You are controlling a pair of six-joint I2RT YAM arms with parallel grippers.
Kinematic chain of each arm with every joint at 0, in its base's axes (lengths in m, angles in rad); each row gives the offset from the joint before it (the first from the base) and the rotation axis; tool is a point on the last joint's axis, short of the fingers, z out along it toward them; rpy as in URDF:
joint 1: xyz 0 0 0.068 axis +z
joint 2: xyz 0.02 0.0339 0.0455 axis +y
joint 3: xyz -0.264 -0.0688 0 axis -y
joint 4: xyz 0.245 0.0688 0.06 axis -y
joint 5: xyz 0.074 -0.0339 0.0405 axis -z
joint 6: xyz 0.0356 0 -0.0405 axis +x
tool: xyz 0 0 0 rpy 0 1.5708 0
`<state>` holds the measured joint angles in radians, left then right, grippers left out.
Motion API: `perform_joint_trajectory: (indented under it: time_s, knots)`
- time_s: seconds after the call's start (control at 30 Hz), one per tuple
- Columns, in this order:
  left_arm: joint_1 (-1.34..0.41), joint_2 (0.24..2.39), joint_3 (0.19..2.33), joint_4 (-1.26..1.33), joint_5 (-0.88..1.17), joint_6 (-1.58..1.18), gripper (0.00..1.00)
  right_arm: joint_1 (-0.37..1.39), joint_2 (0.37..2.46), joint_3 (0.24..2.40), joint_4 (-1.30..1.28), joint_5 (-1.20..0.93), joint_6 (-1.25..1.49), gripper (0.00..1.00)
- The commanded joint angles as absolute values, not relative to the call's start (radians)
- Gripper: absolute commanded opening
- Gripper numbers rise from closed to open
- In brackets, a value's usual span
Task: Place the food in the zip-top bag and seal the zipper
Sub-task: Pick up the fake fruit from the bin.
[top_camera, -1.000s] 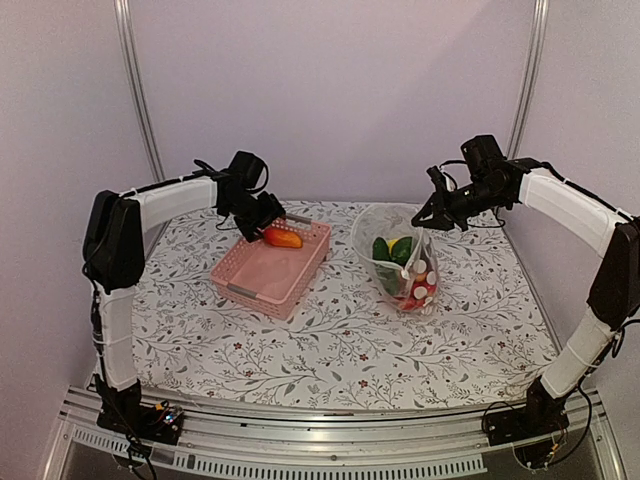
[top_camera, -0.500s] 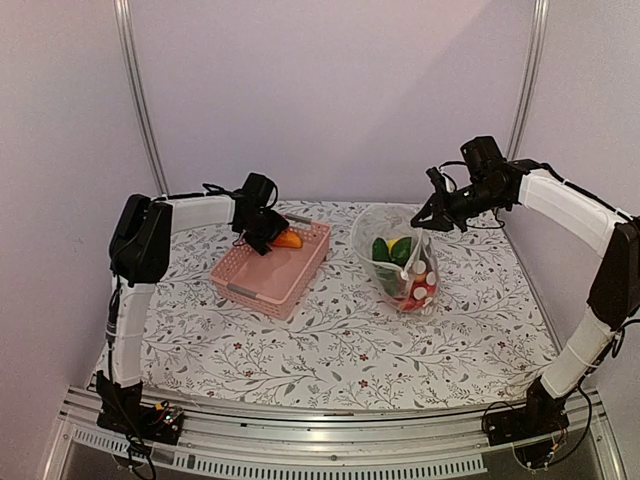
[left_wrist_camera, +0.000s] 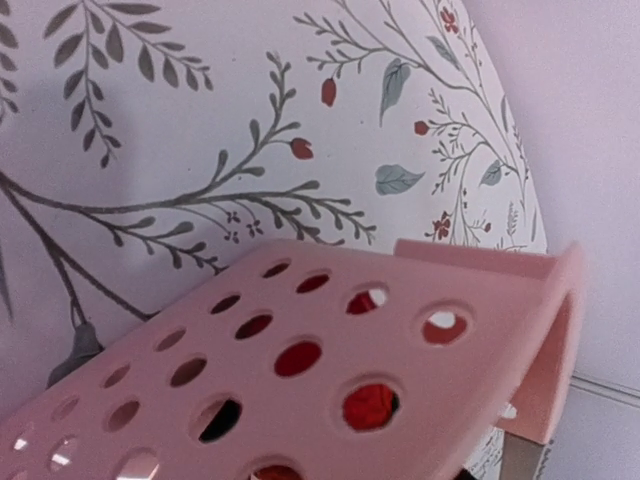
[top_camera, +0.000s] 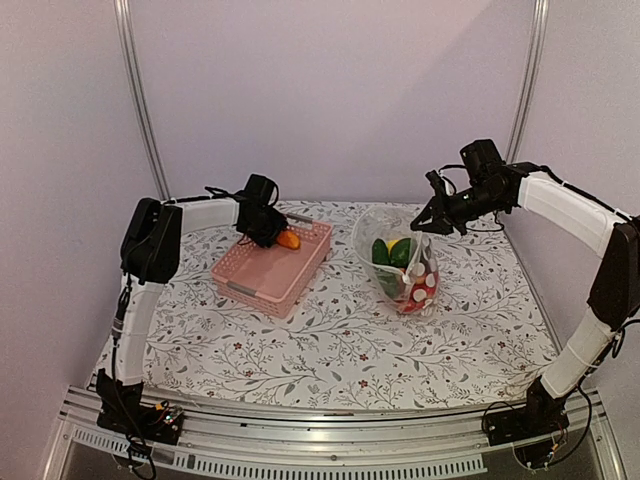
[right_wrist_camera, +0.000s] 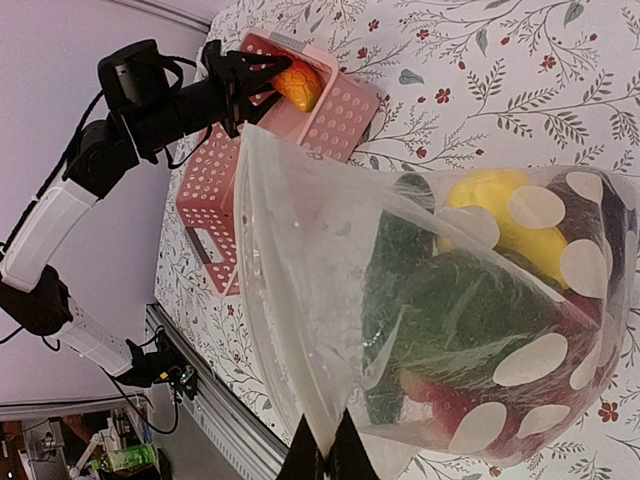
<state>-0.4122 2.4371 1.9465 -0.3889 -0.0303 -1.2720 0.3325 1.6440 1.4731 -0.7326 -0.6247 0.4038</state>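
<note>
Top view: your left pincer is closed on the orange piece, low at the far corner of the pink basket. The right pincer pinches the bag by its rim, upright on the surface, well apart from the basket.

Left wrist: basket wall only, with red-orange glimpsed through its holes.

Right wrist: green piece and yellow piece sit inside the bag.

Risk: the bag is held at one point, so its mouth may sag. The orange piece could catch the basket rim or strike the film and drop outside.

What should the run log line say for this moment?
left gripper: holding orange piece at basket far end | right gripper: pinching bag rim, mouth open
</note>
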Motion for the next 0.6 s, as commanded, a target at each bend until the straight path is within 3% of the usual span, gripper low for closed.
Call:
perform_joint_trajectory:
  time_s: [0.0, 0.23, 0.33, 0.47, 0.57]
  knots:
    - [-0.415, 2.346, 1.889, -0.374, -0.023, -1.221, 0.30, 0.329, 1.608, 1.474, -0.721, -0.629, 0.405, 0.00]
    - [-0.466, 2.062, 1.703, -0.307, 0.108, -1.092, 0.28, 0.329, 1.602, 1.479, -0.718, -0.642, 0.408, 0.00]
    - [-0.485, 1.976, 1.616, -0.194, 0.265, -0.985, 0.25, 0.328, 1.598, 1.472, -0.721, -0.643, 0.403, 0.00]
    - [-0.524, 1.947, 1.651, -0.132, 0.529, -0.845, 0.24, 0.328, 1.593, 1.458, -0.722, -0.652, 0.404, 0.00]
    - [-0.588, 1.964, 1.726, -0.163, 0.607, -0.737, 0.24, 0.328, 1.588, 1.462, -0.725, -0.655, 0.407, 0.00]
